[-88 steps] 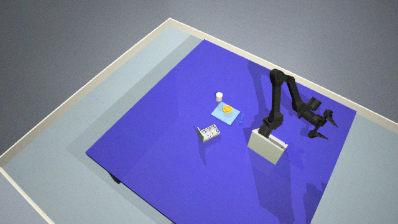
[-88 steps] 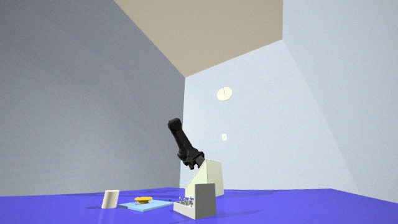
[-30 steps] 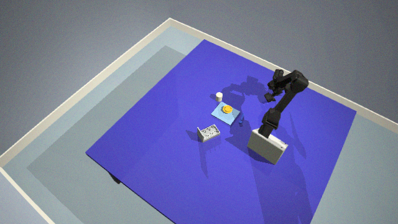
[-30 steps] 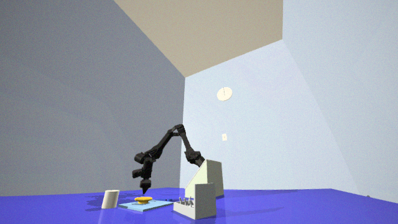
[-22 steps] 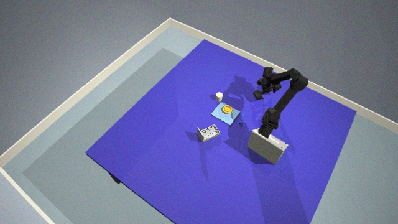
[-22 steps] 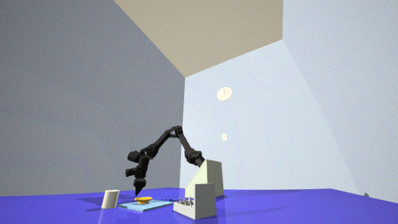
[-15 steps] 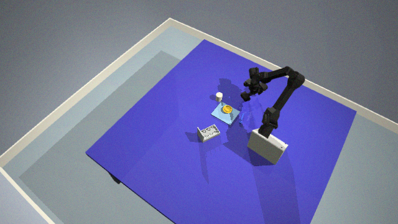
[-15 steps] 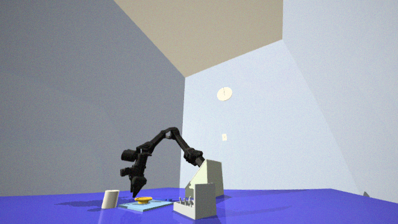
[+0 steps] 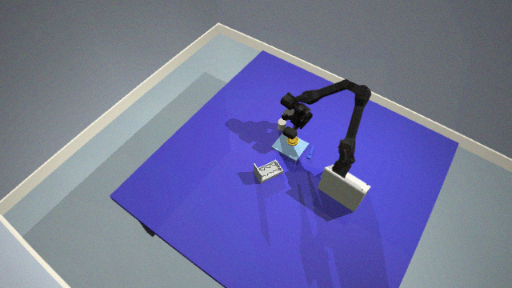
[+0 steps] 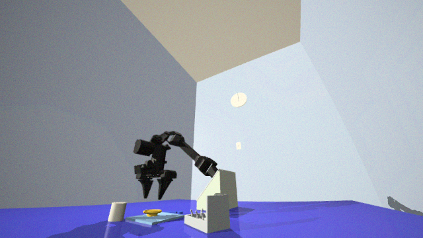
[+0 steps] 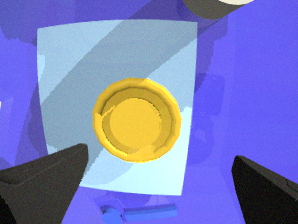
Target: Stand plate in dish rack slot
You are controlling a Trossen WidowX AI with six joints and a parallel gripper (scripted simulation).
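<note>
With its black two-fingered pincer [image 10: 153, 199] [image 11: 161, 159] spread wide and pinching nothing, the arm reaches over a round yellow plate [image 9: 292, 141] [image 10: 152, 212] [image 11: 136, 120] lying flat on a square pale-blue mat [image 9: 296, 154] [image 10: 153, 222] [image 11: 65, 55]. The small light-grey dish rack [image 9: 271, 176] [image 10: 218, 213] beside the mat holds no plate. The plate lies below the fingertips, apart from them. The wrist view reveals its raised rim and sunken centre; the exterior view alone shows a round white wall clock [image 10: 238, 100].
</note>
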